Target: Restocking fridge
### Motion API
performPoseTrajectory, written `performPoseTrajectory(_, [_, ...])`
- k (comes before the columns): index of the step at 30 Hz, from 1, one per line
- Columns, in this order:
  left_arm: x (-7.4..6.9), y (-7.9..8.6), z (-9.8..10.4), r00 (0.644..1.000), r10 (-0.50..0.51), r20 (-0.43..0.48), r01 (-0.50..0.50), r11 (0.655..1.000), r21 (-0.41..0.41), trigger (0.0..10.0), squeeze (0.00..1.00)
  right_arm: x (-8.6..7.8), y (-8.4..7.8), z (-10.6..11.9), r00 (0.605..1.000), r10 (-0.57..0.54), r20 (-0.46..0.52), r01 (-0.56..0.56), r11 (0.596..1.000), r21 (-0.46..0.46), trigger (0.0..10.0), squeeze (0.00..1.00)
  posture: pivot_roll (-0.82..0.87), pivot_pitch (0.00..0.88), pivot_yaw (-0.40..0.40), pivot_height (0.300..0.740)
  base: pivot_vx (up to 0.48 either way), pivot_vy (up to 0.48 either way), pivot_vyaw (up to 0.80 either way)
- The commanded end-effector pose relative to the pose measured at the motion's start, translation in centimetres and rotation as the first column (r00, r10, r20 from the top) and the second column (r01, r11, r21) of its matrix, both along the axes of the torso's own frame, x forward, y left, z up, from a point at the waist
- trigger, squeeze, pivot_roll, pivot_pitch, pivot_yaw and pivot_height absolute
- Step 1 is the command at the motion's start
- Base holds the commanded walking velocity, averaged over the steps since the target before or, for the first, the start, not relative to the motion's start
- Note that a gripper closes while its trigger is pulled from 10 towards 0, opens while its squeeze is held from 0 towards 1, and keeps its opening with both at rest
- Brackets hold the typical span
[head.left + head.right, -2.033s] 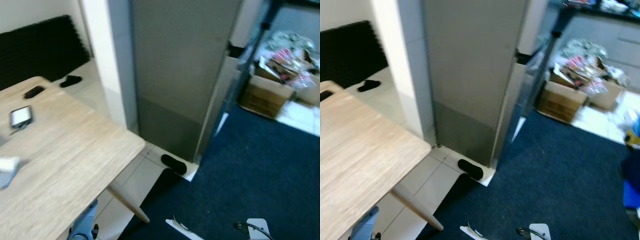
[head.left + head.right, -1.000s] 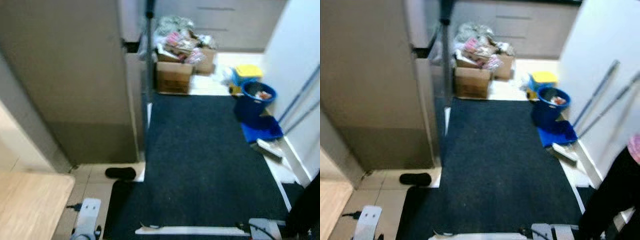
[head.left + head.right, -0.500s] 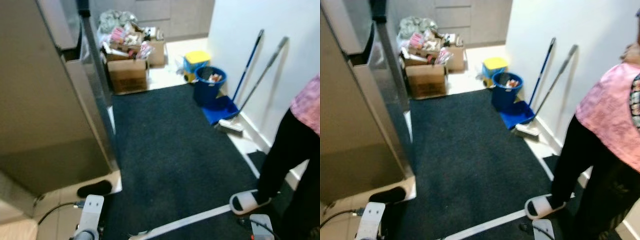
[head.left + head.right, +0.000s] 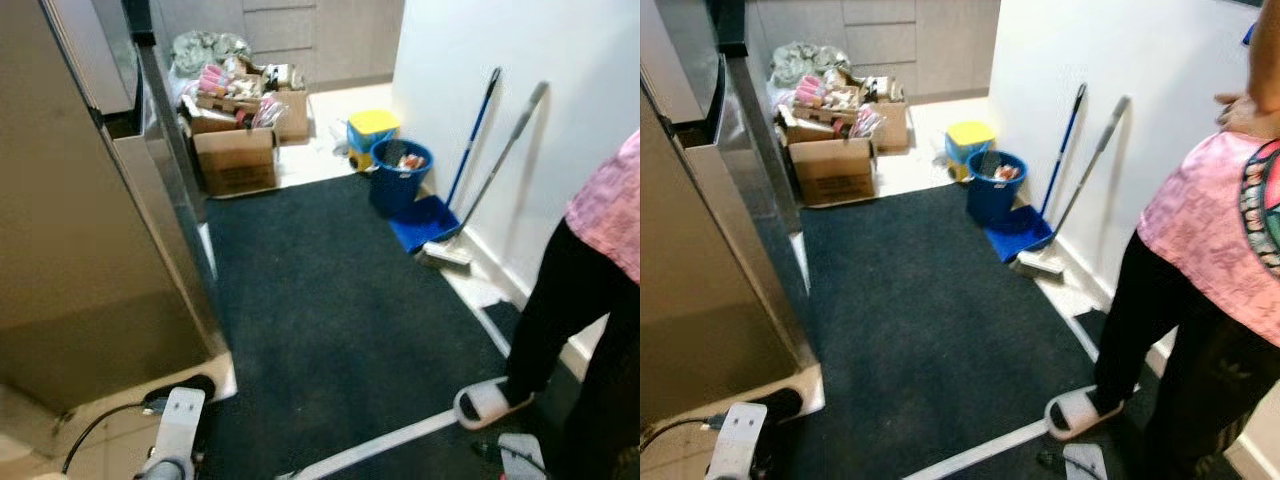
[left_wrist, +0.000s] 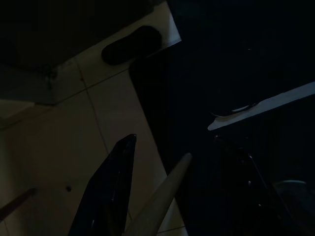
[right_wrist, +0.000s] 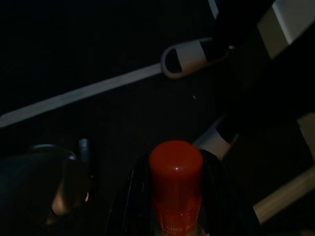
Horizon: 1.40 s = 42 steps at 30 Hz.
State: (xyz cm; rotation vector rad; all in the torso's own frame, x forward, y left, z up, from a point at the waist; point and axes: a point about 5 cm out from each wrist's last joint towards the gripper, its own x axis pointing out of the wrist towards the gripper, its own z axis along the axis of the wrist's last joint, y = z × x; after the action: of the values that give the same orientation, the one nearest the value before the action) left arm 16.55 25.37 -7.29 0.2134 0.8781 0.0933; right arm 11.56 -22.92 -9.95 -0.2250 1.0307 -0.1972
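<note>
Setting: the robot stands on a dark carpet [image 4: 350, 300] beside a tall grey fridge [image 4: 70, 230] on its left; the fridge front is edge-on, so I cannot tell how far it is open.
Right end effector [image 6: 172, 196]: clenched on a bottle with a red cap [image 6: 175, 164]; the black fingers [image 6: 125, 206] hug its sides just below the cap, and the arm hangs low over the carpet.
Left end effector [image 5: 172, 191]: released and holding nothing; its fingers stand well apart over pale floor tiles [image 5: 98, 147] and the carpet edge.
Task item: the bottle is carried in the right grasp, not yet at any fridge shelf.
Handling, as I judge it: the bottle looks rigid, with a smooth, possibly slick wall. Its weight cannot be read from here. Holding near the neck lets it swing, so a grip lower on the body would suit placing it upright.
Stock nearby: open cardboard boxes [image 4: 237, 160] of packaged goods sit on the floor beyond the fridge.
Other things: a blue bucket [image 4: 401, 175], a yellow-lidded container [image 4: 371, 125], and a broom [image 4: 480, 190] and blue dustpan [image 4: 425, 222] against the white wall.
Person: someone in a pink top [image 4: 1210, 240] and dark trousers stands close on the right, one white slipper [image 4: 492, 402] on the carpet.
Risk: the person is near the path, so any turn toward the fridge needs care.
</note>
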Motion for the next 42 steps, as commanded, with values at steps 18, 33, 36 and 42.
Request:
performPoseTrajectory(18, [0.01, -0.15, -0.04, 1.0, -0.015, -0.001, 0.015, 1.0, 0.017, 10.0, 0.08, 0.31, -0.06, 0.17, 1.0, -0.008, 0.028, 0.008, 1.0, 0.01, 10.0, 0.0, 0.02, 0.0, -0.008, 0.74, 0.0, -0.209, 0.0])
performPoseTrajectory(33, [-0.07, -0.04, -0.09, 1.0, -0.005, -0.012, 0.005, 1.0, 0.022, 10.0, 0.05, 0.23, -0.01, 0.12, 1.0, -0.01, 0.024, 0.01, 1.0, 0.01, 10.0, 0.0, 0.03, 0.0, -0.008, 0.74, 0.0, -0.284, 0.0])
performPoseTrajectory(36, [-0.08, -0.02, -0.1, 1.0, 0.0, -0.012, 0.0, 1.0, 0.021, 10.0, 0.04, 0.23, 0.0, 0.12, 1.0, -0.01, 0.024, 0.01, 1.0, 0.01, 10.0, 0.0, 0.03, 0.0, -0.008, 0.74, 0.0, 0.0, 0.0])
performPoseTrajectory(42, [-0.07, 0.07, -0.07, 1.0, 0.014, -0.006, -0.014, 1.0, 0.018, 10.0, 0.02, 0.23, 0.02, 0.12, 1.0, -0.009, 0.024, 0.009, 1.0, 0.01, 10.0, 0.0, 0.03, 0.0, -0.009, 0.74, 0.0, 0.0, 0.0])
